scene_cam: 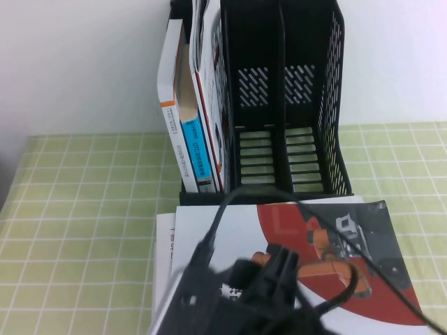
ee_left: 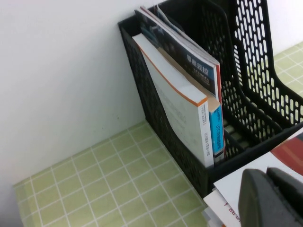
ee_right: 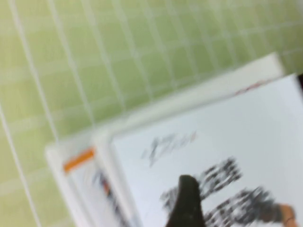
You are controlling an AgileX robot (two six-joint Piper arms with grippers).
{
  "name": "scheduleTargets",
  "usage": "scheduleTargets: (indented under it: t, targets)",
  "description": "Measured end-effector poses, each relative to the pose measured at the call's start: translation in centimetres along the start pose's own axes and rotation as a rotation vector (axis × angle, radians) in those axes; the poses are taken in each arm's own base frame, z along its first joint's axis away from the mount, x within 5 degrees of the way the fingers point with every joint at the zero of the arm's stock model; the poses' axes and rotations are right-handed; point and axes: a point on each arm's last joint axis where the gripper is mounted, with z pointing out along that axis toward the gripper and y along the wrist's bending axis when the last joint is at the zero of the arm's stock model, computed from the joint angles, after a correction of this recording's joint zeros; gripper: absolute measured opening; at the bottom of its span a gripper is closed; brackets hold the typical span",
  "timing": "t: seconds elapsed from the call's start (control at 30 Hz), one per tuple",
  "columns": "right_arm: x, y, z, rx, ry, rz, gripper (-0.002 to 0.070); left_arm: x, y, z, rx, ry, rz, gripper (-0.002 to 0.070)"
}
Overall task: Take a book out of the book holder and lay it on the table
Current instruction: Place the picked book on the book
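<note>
The book (scene_cam: 188, 237), white with a dark-red curve and an orange robot arm, lies flat on the table (scene_cam: 84, 209) in front of the black book holder (scene_cam: 332, 105). It rests on top of other books. My right gripper (scene_cam: 278, 264) hangs low over the book's title, open and empty. In the right wrist view only one dark finger (ee_right: 187, 205) shows above the book (ee_right: 227, 127). My left gripper (ee_left: 267, 177) is shut and empty, at the front left of the holder (ee_left: 151, 109), high above the table. It is out of the high view.
The holder's left compartment holds upright books, one white with an orange stripe (scene_cam: 171, 105) and one blue-spined (scene_cam: 194, 139). Its two other compartments (scene_cam: 258, 160) are empty. More books (scene_cam: 162, 258) lie under the laid book. A white wall stands behind.
</note>
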Motion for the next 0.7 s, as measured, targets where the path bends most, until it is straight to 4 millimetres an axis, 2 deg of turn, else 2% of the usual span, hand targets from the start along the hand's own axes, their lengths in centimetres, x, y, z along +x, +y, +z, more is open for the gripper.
scheduleTargets:
  t: [0.1, 0.23, 0.3, 0.43, 0.5, 0.63, 0.7]
  targets:
    - [-0.9, -2.1, -1.4, 0.003, -0.063, 0.137, 0.0523, 0.0, -0.1, 0.2, 0.016, 0.002, -0.011, -0.0003]
    - [-0.7, -5.6, -3.1, -0.024, -0.122, 0.376, 0.0512, 0.1, -0.7, 0.0, 0.074, -0.027, -0.026, -0.0003]
    - [-0.4, -7.2, -4.5, -0.041, -0.159, 0.472, 0.0484, 0.8, -1.3, 0.0, 0.118, -0.047, -0.043, -0.0003]
    - [0.2, -9.0, -7.7, -0.046, -0.221, 0.488, 0.0395, 3.5, -2.3, 0.0, 0.188, -0.061, -0.104, -0.0003]
    - [0.8, -9.5, -9.1, -0.038, -0.221, 0.466, 0.0353, 5.5, -2.8, 0.1, 0.208, -0.051, -0.133, -0.0003]
    - [2.3, -10.0, -11.0, -0.033, -0.151, 0.425, 0.0298, 9.6, -3.4, 0.1, 0.212, -0.032, -0.195, -0.0003]
    - [3.1, -10.0, -11.6, -0.044, -0.091, 0.431, 0.0256, 11.4, -3.8, -0.5, 0.213, -0.042, -0.22, -0.0003]
